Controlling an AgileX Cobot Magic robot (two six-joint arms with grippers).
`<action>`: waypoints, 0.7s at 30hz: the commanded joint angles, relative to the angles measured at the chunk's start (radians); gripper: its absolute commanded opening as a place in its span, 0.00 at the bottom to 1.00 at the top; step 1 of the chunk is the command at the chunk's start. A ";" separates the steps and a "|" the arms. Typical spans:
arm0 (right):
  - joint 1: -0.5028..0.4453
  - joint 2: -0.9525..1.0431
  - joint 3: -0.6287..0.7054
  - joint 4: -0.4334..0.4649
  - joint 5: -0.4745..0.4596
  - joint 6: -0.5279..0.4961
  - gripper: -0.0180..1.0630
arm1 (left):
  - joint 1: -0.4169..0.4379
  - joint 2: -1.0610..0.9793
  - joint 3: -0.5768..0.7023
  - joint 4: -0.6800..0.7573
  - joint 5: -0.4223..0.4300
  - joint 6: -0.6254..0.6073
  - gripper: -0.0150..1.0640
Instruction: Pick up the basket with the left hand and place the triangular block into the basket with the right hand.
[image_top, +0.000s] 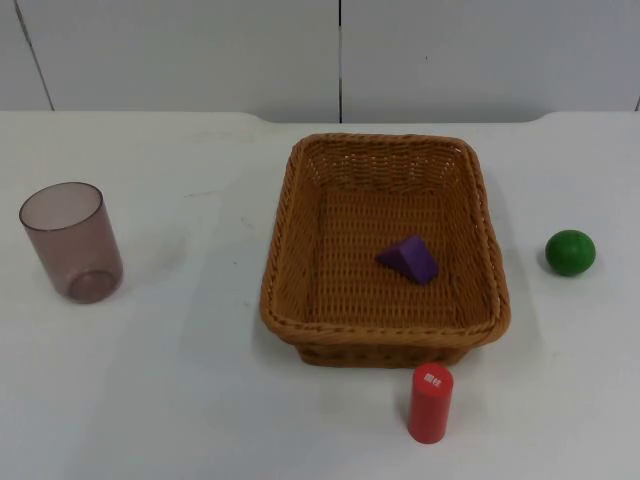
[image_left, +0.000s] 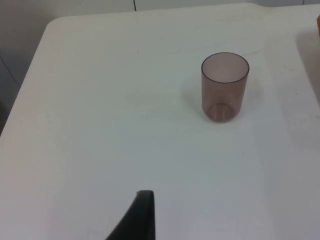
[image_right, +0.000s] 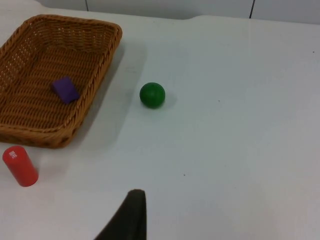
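Observation:
A brown wicker basket (image_top: 300, 240) stands on the white table at the middle. A purple triangular block (image_top: 408, 259) lies on its floor, right of centre. The right wrist view also takes in the basket (image_right: 97, 70) and the block (image_right: 65, 89) inside it. My left gripper (image_left: 142, 215) hangs over the table's left part, well away from the basket and holding nothing. Over the table's right part waits my right gripper (image_right: 131, 215), apart from the basket and also holding nothing.
A tinted see-through cup (image_top: 70, 241) stands upright at the left, also in the left wrist view (image_left: 224, 86). A green ball (image_top: 570, 252) lies right of the basket. A red cylinder (image_top: 430, 402) stands just in front of the basket's near rim.

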 joint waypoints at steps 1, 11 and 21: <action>0.004 -0.002 0.000 0.000 -0.006 0.003 0.98 | 0.002 -0.004 0.005 0.001 -0.010 -0.008 0.99; 0.004 -0.002 0.000 0.000 -0.006 0.003 0.98 | 0.002 -0.004 0.005 0.001 -0.010 -0.008 0.99; 0.004 -0.002 0.000 0.000 -0.006 0.014 0.98 | 0.002 -0.004 0.005 -0.003 -0.010 -0.014 0.99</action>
